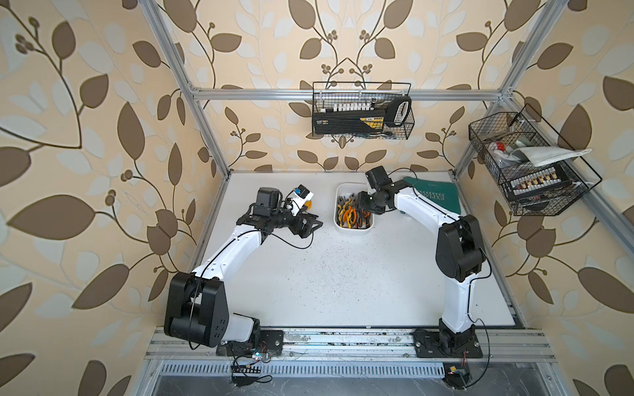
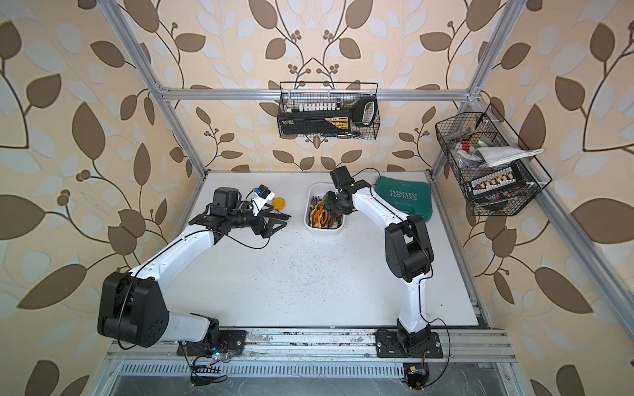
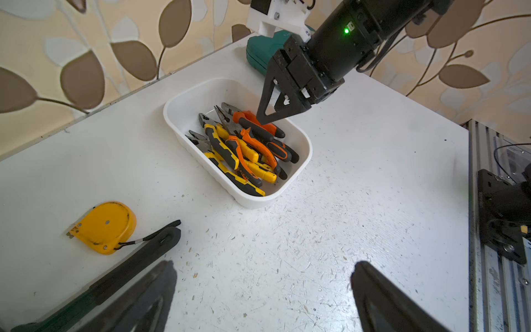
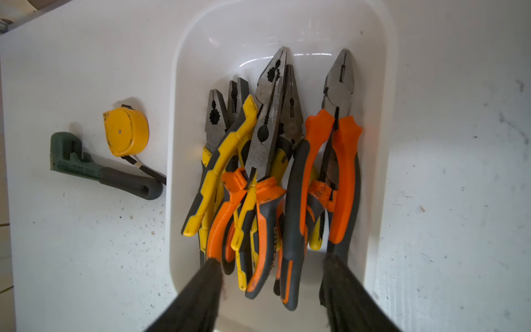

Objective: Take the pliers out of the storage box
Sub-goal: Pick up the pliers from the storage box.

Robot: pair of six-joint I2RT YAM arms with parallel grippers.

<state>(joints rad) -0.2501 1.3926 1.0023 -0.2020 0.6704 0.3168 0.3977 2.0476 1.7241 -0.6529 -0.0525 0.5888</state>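
- Right end effector [image 4: 273, 260] is still above the white rounded plastic storage box [image 3: 184, 115]. Its black fingers are parted and hang over the handle ends. They are not pressing on anything yet.
- All the pliers [image 4: 267, 161], with grey steel noses and orange-and-black or yellow-and-black grips, lie heaped and crossing in that box. None is out on the white desk [image 3: 344, 186] yet.
- Here's the catch: several handles sit below those fingers. Closing down there would likely grab a bundle or give a skewed pinch.
- Better to single out one pair. The large orange-and-black pliers [image 4: 344, 161] along the box wall look to lie on top, mostly free.
- Squeeze both its handles together, then lift straight up and slowly. Crossed grips may drag neighbours along, and the light tub could rise with them.
- Left end effector [image 3: 264, 270] hangs spread wide and empty over the desk, near the round yellow tape measure [image 3: 106, 227] and the dark green pipe wrench [image 4: 86, 166]. It could pin the box rim if needed.
- Set down on bare desk, clear of both.
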